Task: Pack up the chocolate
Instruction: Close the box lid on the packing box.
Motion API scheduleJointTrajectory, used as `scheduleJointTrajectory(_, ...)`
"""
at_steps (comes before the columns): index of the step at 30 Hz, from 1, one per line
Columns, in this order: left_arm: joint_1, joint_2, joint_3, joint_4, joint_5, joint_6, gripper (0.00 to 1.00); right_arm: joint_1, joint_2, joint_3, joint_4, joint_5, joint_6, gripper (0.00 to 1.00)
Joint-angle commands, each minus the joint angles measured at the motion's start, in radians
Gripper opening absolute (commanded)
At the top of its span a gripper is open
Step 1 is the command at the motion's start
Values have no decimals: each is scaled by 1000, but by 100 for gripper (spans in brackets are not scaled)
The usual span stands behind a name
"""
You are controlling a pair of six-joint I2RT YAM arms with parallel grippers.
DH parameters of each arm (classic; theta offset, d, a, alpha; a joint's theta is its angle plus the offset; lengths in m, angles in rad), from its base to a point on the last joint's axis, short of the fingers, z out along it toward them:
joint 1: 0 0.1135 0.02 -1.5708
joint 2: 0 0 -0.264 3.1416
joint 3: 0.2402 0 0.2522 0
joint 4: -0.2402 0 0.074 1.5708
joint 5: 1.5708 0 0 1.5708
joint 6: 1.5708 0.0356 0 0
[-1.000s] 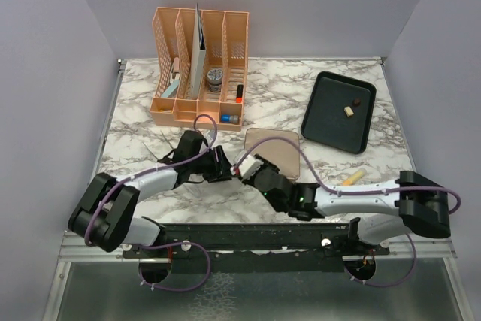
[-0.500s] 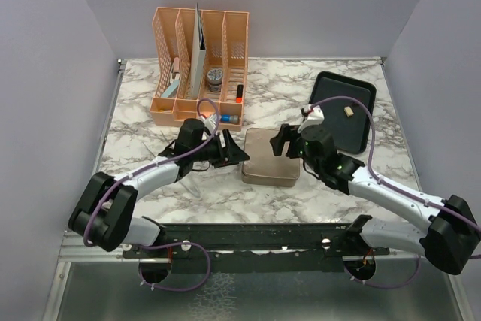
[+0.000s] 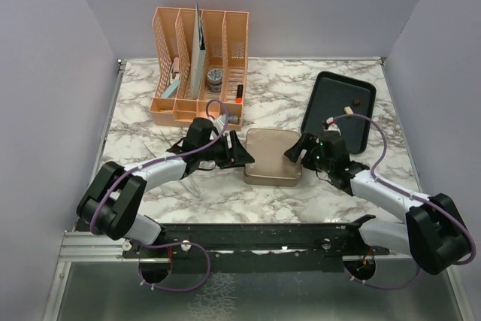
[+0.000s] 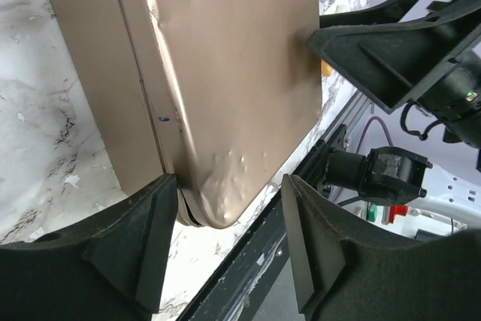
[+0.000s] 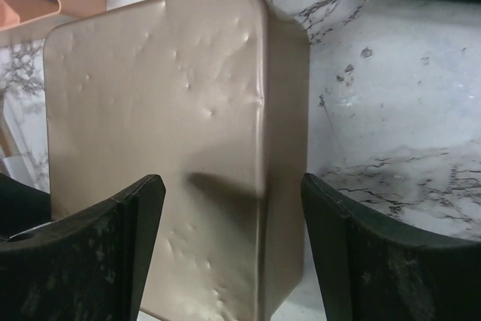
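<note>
The square gold tin point(image 3: 272, 157) sits shut on the marble table, its dented lid filling the left wrist view point(image 4: 225, 50) and the right wrist view point(image 5: 150, 110). My left gripper point(image 3: 242, 157) is open at the tin's left side, with one corner of the tin between its fingers point(image 4: 225, 193). On the opposite side, my right gripper point(image 3: 294, 152) is open too, its fingers straddling the tin's edge point(image 5: 231, 189). Two pieces of chocolate, one dark brown point(image 3: 358, 101) and one cream point(image 3: 349, 110), lie on the black tray point(image 3: 323, 122).
A peach desk organizer point(image 3: 199, 65) with pens and small items stands at the back left, just behind the left arm. The black tray lies at the back right, close behind the right arm. Purple walls close in the table on three sides.
Both grippers have opened wider. The right arm moved right and down to the tin's right side. The left gripper moved a little right, up against the tin.
</note>
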Motion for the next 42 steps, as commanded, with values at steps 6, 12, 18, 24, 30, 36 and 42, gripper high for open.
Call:
scheduleJointTrajectory(6, -34, -32, 49, 98, 84, -132, 57, -25, 87, -119, 348, -330, 143, 67)
scheduleJointTrajectory(12, -66, -25, 39, 156, 86, -209, 56, -25, 141, -212, 548, -410, 267, 62)
scheduleJointTrajectory(18, -79, 28, -37, 416, 117, -379, 54, -25, 121, -235, 557, -425, 276, 62)
scheduleJointTrajectory(24, -82, 39, -48, 415, 100, -357, 54, -24, -7, -207, 392, -372, 226, 67)
scheduleJointTrajectory(30, -80, 25, -58, 398, 68, -308, 54, -25, -137, -198, 323, -375, 195, 74)
scheduleJointTrajectory(36, -79, 35, -52, 318, 36, -234, 54, -25, -178, -202, 308, -395, 187, 75)
scheduleJointTrajectory(42, -81, 8, -25, 137, -33, -107, 54, -25, -187, -256, 462, -463, 251, 82)
